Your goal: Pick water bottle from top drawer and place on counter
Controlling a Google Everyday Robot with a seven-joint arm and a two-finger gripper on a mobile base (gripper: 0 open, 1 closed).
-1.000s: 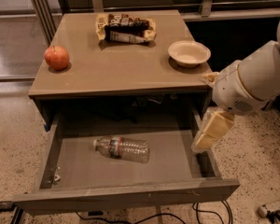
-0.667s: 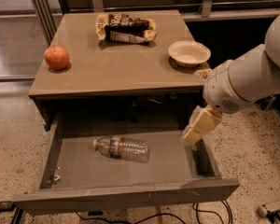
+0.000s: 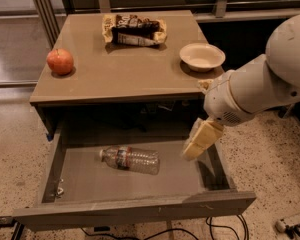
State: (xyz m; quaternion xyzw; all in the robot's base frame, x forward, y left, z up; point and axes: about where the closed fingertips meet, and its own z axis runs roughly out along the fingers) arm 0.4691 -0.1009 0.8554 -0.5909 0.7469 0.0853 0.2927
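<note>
Top drawer is pulled well out under the counter. The opening part of the job looks done.

Water bottle lies on its side on the bare drawer bottom, about mid-drawer, white cap pointing left. Nothing touches it.

Gripper hangs over the right part of the drawer, close to the right wall. It is to the right of the bottle and clearly apart from it. It points down and left. It is spread wide open. It carries nothing that I can see.

The arm reaches in from the right, past the counter's front right corner.

On the counter I see an apple at left, a snack bag at the back and a bowl at right. The front middle is bare tan surface.

My read is early stage. The reach to the bottle, the grasp, the lift out of the drawer and the set-down on the counter are all left to do.
</note>
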